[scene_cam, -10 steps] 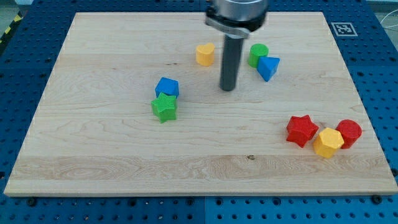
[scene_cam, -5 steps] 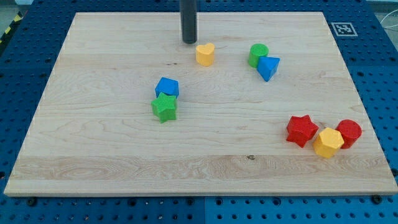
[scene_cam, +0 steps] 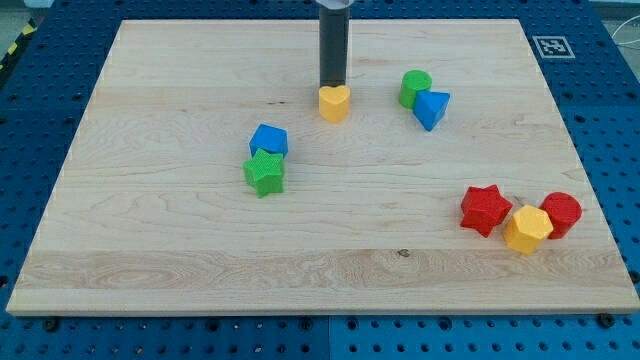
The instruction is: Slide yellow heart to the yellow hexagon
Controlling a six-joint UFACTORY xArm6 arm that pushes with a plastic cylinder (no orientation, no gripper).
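The yellow heart (scene_cam: 334, 103) lies on the wooden board (scene_cam: 150, 250), upper middle of the view. My tip (scene_cam: 332, 86) stands right behind it, touching its top edge. The yellow hexagon (scene_cam: 527, 229) sits at the lower right, wedged between a red star (scene_cam: 485, 209) on its left and a red cylinder (scene_cam: 562, 213) on its right.
A green cylinder (scene_cam: 415, 88) and a blue triangle (scene_cam: 432, 108) sit together to the right of the heart. A blue block (scene_cam: 268, 140) and a green star (scene_cam: 264, 172) touch each other left of centre. A marker tag (scene_cam: 551, 46) is at the board's top right corner.
My tip moved from beside the green cylinder up to the heart's upper left, then right to just above it. The heart has shifted slightly down and right.
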